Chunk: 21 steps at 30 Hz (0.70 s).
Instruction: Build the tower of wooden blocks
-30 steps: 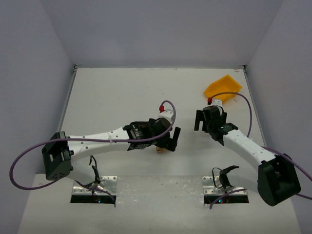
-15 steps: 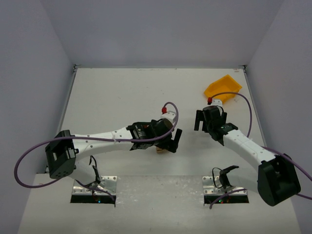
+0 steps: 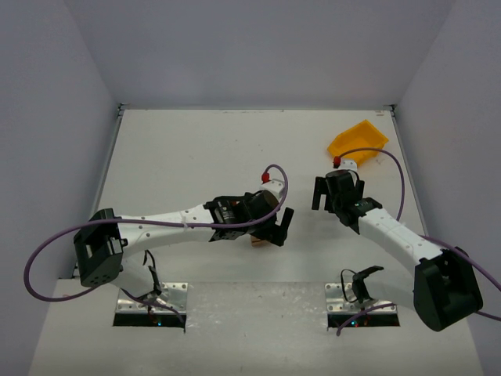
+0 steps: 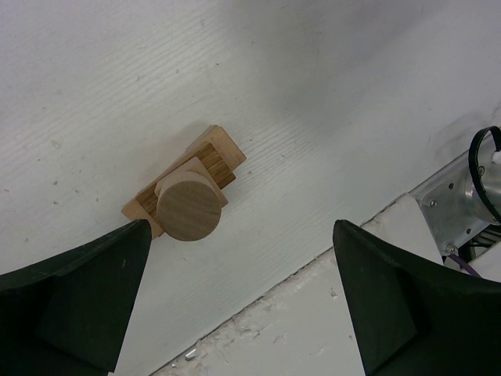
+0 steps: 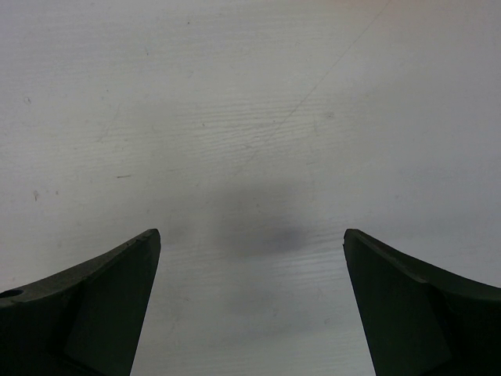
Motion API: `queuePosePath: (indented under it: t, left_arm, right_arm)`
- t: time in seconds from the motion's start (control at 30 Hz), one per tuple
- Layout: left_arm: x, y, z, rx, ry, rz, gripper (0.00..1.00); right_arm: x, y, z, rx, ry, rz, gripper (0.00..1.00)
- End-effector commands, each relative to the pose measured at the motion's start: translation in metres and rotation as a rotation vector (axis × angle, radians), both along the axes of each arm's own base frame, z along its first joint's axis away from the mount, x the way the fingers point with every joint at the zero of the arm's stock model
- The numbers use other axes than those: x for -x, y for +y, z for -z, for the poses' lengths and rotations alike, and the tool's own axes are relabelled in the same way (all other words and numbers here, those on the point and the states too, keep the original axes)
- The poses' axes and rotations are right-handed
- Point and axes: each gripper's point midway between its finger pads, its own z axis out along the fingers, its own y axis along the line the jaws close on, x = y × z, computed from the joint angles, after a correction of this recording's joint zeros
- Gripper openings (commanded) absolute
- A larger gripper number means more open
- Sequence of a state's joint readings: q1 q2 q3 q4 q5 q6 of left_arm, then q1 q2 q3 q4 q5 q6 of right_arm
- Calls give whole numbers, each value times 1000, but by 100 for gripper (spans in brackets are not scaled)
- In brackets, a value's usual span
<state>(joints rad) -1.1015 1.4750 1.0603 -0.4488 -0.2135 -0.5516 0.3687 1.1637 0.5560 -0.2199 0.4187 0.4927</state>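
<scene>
The wood block tower stands stacked near the middle of the worktop's near edge and looks finished, with a round piece on top. The left gripper hangs over it, spread wide and empty. The right gripper is likewise spread wide and empty.

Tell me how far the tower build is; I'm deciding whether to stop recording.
Done: the wood block tower stands stacked, pale base, dark block, round piece on top. In hand: nothing; the left pincer hangs open above it, the right pincer open over the table. Left: no loose blocks show; possibly finished.
</scene>
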Motion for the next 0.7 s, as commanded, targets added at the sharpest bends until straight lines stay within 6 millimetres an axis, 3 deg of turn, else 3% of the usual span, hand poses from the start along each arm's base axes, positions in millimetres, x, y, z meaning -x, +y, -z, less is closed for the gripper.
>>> queuePosePath:
  t: [0.0,0.67]
  left_arm:
    - [0,-15,-14,57,-24,36,99]
    - [5,-19,-14,66,-10,77,99]
  right_arm:
    - [-13,0,-20,-4,-62,16,99]
    - [-14,0,-19,1,-58,15,99]
